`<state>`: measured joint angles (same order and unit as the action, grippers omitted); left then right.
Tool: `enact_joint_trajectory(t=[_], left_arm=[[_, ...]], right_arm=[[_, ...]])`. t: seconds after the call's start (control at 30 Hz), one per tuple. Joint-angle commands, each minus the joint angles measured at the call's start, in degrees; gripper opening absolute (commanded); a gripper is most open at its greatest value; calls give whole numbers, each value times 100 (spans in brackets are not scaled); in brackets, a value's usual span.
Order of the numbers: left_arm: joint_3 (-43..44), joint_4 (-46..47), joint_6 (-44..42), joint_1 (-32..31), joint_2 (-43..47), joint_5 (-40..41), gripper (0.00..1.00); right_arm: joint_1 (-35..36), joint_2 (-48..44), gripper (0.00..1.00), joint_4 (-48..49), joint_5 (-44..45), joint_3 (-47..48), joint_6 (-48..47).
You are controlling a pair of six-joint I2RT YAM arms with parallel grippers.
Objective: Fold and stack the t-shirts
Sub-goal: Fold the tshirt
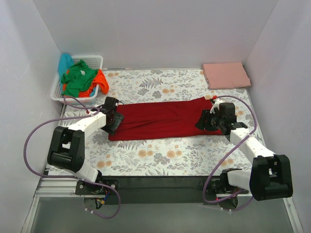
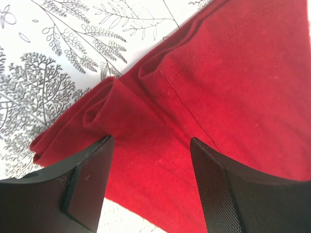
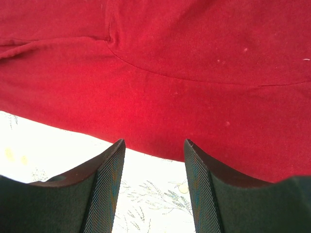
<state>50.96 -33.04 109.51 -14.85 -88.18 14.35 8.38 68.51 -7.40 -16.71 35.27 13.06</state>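
A dark red t-shirt (image 1: 163, 119), folded into a long band, lies across the middle of the flowered table. At its left end my left gripper (image 1: 115, 121) is open. In the left wrist view its jaws (image 2: 149, 143) stand wide apart over the bunched red cloth (image 2: 218, 87), not clamping it. At the shirt's right end my right gripper (image 1: 203, 120) is also open. In the right wrist view its tips (image 3: 154, 143) reach the near edge of the red shirt (image 3: 170, 73), with bare tablecloth between the fingers. A salmon pink t-shirt (image 1: 226, 75) lies folded at the back right.
A white lattice basket (image 1: 95, 58) at the back left holds crumpled green (image 1: 77, 77), orange (image 1: 100, 81) and turquoise (image 1: 64, 62) shirts. White walls close in the table on three sides. A black strip runs along the near edge by the arm bases.
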Motion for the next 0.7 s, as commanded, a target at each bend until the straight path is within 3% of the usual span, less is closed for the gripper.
enact_joint_trajectory(t=[0.0, 0.3, 0.67], left_arm=[[-16, 183, 123, -9, -32, 165, 63], [125, 219, 123, 0, -305, 349, 62], [888, 157, 79, 61, -717, 631, 61]], right_arm=[[23, -40, 59, 142, -43, -72, -102], [32, -13, 58, 151, -25, -73, -119], [23, 31, 59, 151, 19, -90, -155]])
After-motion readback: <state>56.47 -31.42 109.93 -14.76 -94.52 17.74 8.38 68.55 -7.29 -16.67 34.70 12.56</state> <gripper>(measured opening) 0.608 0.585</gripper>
